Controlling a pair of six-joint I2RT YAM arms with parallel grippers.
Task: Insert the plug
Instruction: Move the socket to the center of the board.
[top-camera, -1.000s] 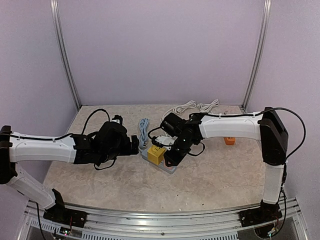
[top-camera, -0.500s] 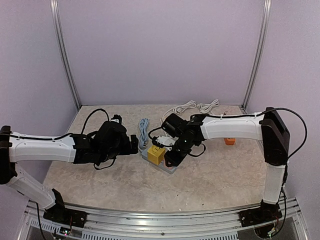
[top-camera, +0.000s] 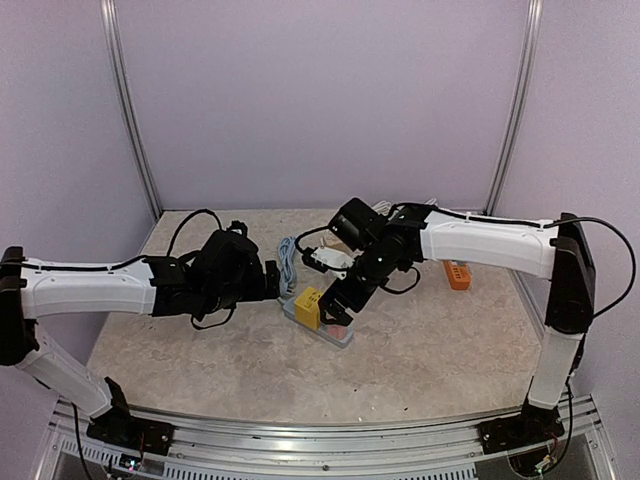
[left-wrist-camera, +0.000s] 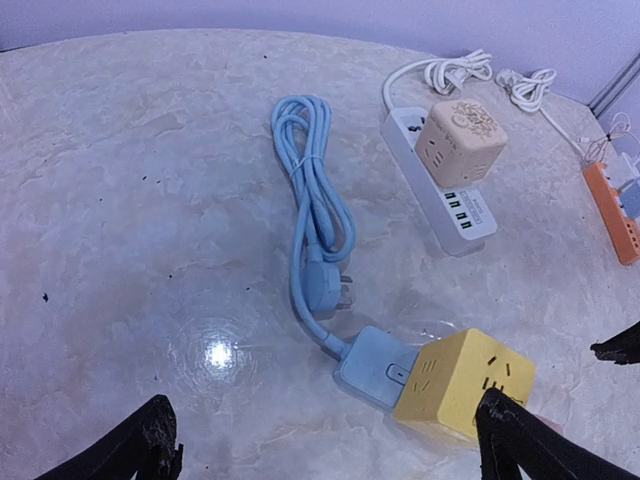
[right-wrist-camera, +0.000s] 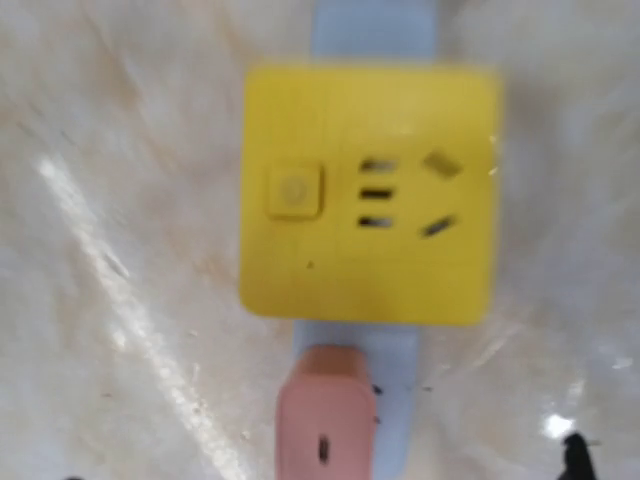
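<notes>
Right now the right gripper (top-camera: 338, 302) is hanging just over the blue power strip (left-wrist-camera: 372, 365), which is lying near the middle of the desk. Its fingers are standing wide apart and are holding nothing. Under it, the pink plug (right-wrist-camera: 322, 430) is sitting on the strip, just beside the yellow cube (left-wrist-camera: 462, 385), and it is looking pushed in, though I am not seeing its pins. The left gripper (top-camera: 272, 285) is waiting beside the strip with its fingers spread too, gripping nothing. So I am thinking the job is looking done, and the right arm is only needing to pull away. The strip's own blue cord (left-wrist-camera: 310, 190) is lying loose toward the far edge.
</notes>
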